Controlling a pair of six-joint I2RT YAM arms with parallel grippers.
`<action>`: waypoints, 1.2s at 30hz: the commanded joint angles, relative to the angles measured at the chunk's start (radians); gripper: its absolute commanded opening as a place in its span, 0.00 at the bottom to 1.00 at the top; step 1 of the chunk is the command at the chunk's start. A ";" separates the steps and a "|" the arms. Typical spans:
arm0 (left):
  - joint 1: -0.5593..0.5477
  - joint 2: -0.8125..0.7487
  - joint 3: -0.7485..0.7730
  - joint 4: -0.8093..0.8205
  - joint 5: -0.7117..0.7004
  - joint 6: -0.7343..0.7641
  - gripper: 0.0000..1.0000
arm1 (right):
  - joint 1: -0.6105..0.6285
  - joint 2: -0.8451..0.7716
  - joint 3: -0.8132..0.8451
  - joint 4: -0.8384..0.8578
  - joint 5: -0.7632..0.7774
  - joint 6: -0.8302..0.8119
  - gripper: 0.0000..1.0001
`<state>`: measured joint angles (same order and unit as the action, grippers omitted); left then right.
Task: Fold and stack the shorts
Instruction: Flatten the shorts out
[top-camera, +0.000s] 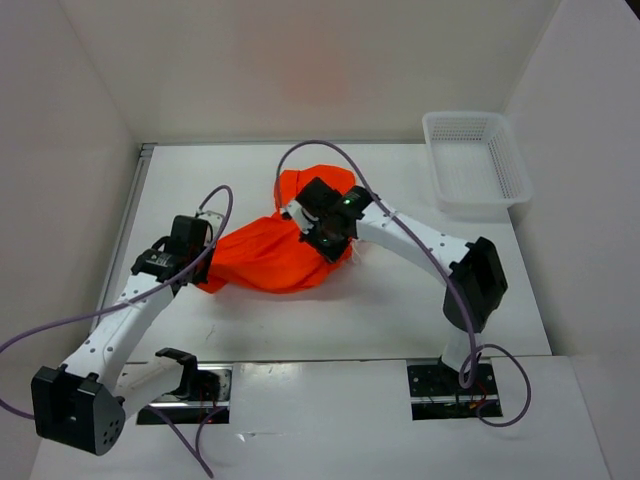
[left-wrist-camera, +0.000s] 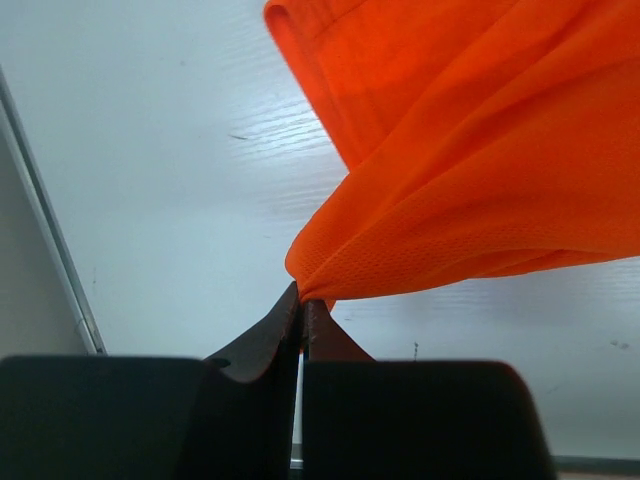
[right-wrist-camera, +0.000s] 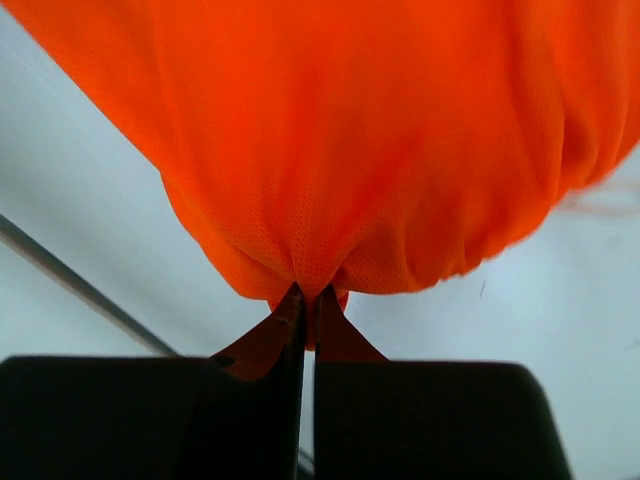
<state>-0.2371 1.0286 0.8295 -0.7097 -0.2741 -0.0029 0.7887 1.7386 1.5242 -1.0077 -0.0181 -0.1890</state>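
The bright orange shorts (top-camera: 268, 255) are bunched in the middle of the white table, stretched between both arms. My left gripper (top-camera: 203, 268) is shut on the cloth's left corner; in the left wrist view the orange fabric (left-wrist-camera: 470, 190) fans up and right from the pinched gripper (left-wrist-camera: 303, 300). My right gripper (top-camera: 322, 238) is shut on the shorts' right side; in the right wrist view the fabric (right-wrist-camera: 350, 140) hangs gathered above the closed gripper (right-wrist-camera: 312, 295). Another part of the shorts (top-camera: 310, 183) lies behind the right gripper.
A white mesh basket (top-camera: 476, 160) stands at the back right of the table. White walls enclose the table on the left, back and right. A purple cable (top-camera: 330, 150) loops over the right arm, and another trails by the left arm.
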 joint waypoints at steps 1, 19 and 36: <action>0.021 -0.050 -0.050 0.072 -0.086 0.003 0.00 | 0.123 0.068 0.190 0.136 0.021 -0.035 0.00; 0.140 -0.006 -0.150 0.135 -0.157 0.003 0.00 | -0.293 -0.056 -0.251 0.568 -0.262 0.483 0.55; 0.234 0.163 -0.012 0.156 -0.178 0.003 0.00 | -0.304 0.191 -0.277 0.844 -0.361 0.596 0.58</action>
<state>-0.0105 1.1839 0.7776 -0.5728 -0.4248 -0.0029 0.4690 1.8706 1.2007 -0.2268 -0.4271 0.4076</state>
